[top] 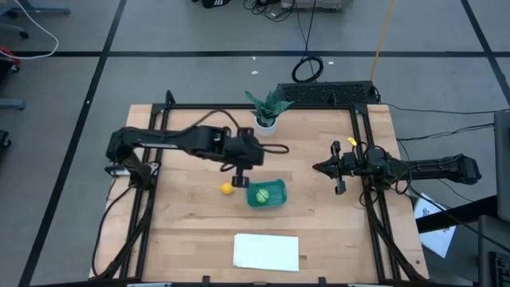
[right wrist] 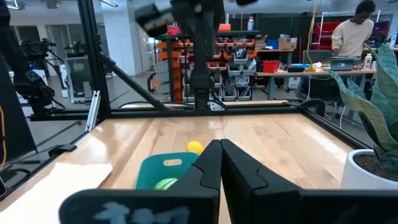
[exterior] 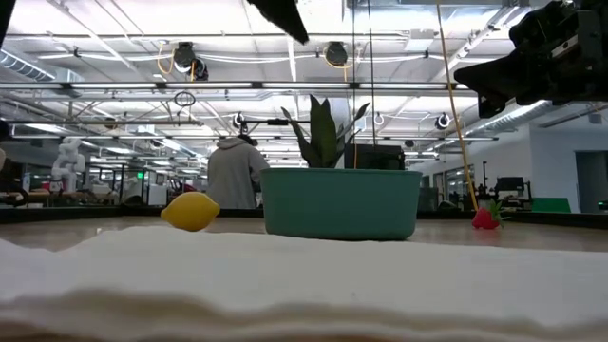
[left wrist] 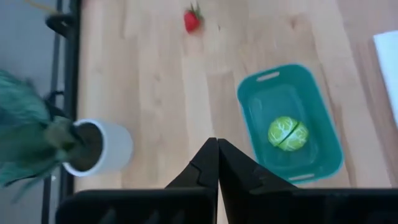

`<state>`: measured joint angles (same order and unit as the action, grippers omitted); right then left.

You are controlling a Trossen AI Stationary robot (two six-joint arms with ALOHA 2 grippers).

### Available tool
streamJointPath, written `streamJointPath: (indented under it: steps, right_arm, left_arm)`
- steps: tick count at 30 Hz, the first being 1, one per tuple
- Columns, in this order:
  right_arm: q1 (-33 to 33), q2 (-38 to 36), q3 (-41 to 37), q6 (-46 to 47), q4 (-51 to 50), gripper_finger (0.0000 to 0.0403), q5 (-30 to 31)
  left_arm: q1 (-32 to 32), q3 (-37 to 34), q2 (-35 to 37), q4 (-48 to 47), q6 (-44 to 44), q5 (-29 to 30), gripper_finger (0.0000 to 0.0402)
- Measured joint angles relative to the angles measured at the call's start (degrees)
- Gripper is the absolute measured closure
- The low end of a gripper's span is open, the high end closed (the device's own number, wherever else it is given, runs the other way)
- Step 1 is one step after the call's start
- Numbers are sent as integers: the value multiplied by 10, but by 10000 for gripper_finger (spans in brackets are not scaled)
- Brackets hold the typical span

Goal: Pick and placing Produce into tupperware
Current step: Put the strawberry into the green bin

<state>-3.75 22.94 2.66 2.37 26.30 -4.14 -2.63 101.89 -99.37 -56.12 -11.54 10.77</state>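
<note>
On the wooden table (top: 191, 231), everything is placed around the teal tub (top: 266, 194); the flat white sheet (top: 266, 251) is seen near the tub, on the side away from the plant; the plant in a white pot (top: 265, 112) is seen on the tub's far side, well apart from it; the left gripper (top: 241, 182) is held up above the table, just beside the tub's rim; its fingers are pressed together and nothing is held in them; the right gripper (top: 322, 167) is kept waiting off to the tub's other side, also closed tight and empty; the green round piece (left wrist: 288, 134) is already lying inside the tub; the yellow lemon (top: 226, 189) is left on the wood just beside the tub, and is likely to be picked next; the small red piece (left wrist: 192, 20) is left well apart from the tub. The lemon is round, so it could be pushed and rolled away if the closed fingers are lowered onto it; the tub is light, so it could be bumped and slid by the arm; the little red piece could be pinched badly and dropped.
</note>
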Motion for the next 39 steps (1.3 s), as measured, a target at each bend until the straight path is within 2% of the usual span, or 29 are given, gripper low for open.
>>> streamJointPath:
  steps: [11,17,29,35,39]
  right_arm:
    - [0,0,0,0,0,403,0]
    - [0,0,0,0,0,403,0]
    - [0,4,0,0,0,403,0]
    - [0,4,0,0,0,403,0]
    - [0,4,0,0,0,403,0]
  left_arm:
    - [8,0,113,5,-2,19,399]
    - [7,-1,169,4,-21,-18,399]
    - [8,-3,294,4,-29,-18,395]
    - [8,-41,363,4,-10,-17,399]
    - [8,-97,412,47,8,-30,398]
